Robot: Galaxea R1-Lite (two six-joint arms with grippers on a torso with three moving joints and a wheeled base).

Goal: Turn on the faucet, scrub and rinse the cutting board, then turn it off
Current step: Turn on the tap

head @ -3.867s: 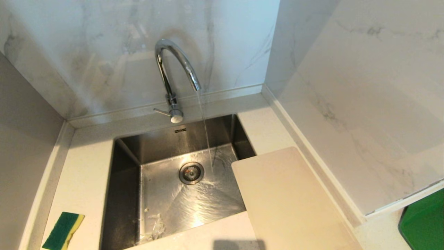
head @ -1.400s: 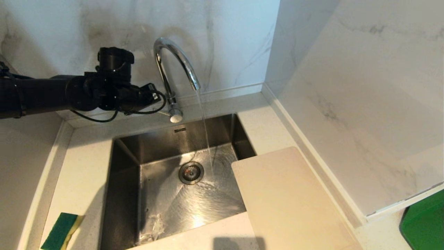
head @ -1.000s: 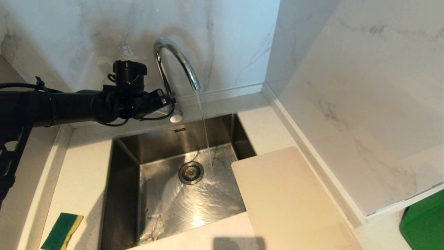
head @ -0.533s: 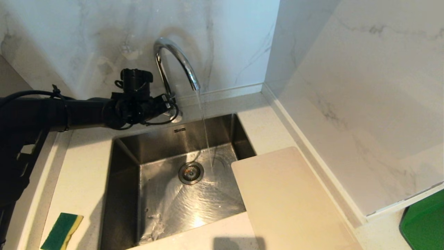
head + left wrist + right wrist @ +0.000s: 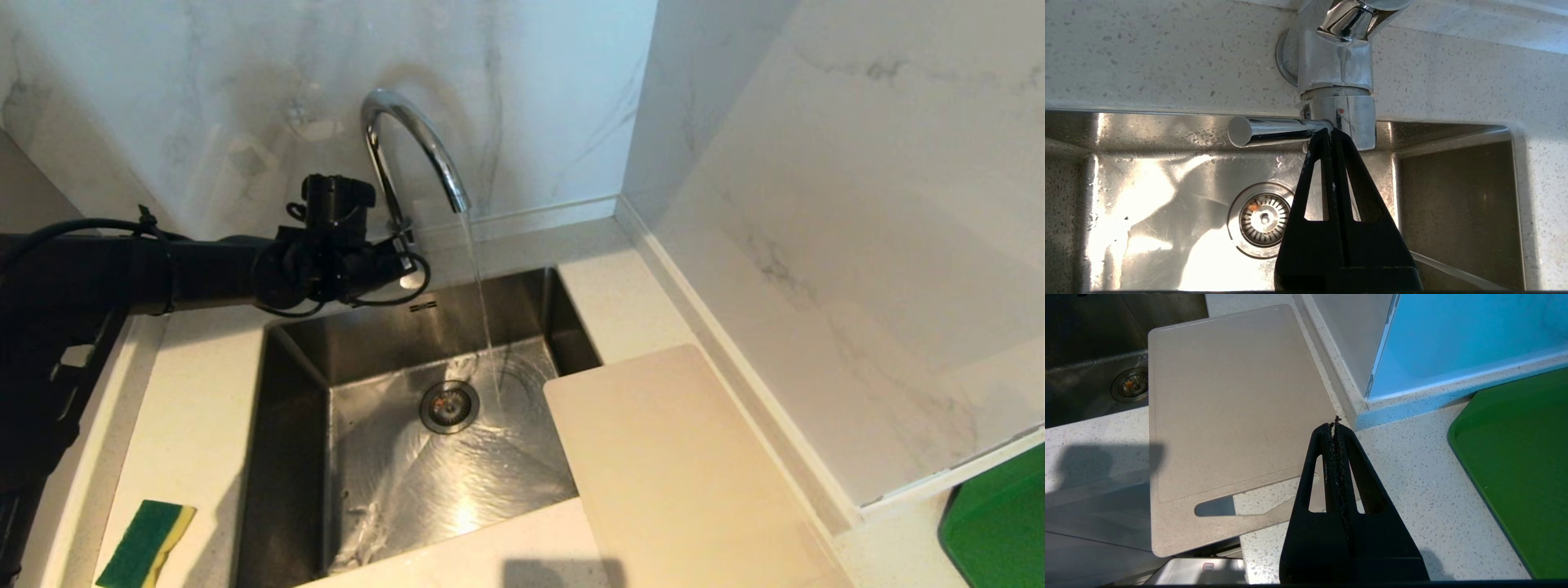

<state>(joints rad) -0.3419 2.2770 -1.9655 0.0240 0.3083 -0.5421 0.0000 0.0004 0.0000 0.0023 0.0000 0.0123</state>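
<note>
The chrome faucet (image 5: 412,139) stands behind the sink, and a thin stream of water runs from its spout. My left gripper (image 5: 402,265) reaches in from the left to the faucet's base. In the left wrist view the left gripper (image 5: 1331,132) is shut and holds nothing. Its tips rest at the lever (image 5: 1274,130), just where the lever joins the tap body. The cream cutting board (image 5: 678,465) lies flat on the counter right of the sink, one corner over the basin. My right gripper (image 5: 1334,426) hangs shut and empty above the cutting board (image 5: 1233,416), near its slot handle.
The steel sink (image 5: 302,351) is wet, with a drain strainer (image 5: 449,406) in its floor. A green-and-yellow sponge (image 5: 147,543) lies on the counter at the front left. A green board (image 5: 996,523) sits at the far right. Marble walls close in behind and to the right.
My left arm has come in from the left and moved right and down, from beside the faucet's neck to its lever. Water keeps running; board and sponge have not moved.
</note>
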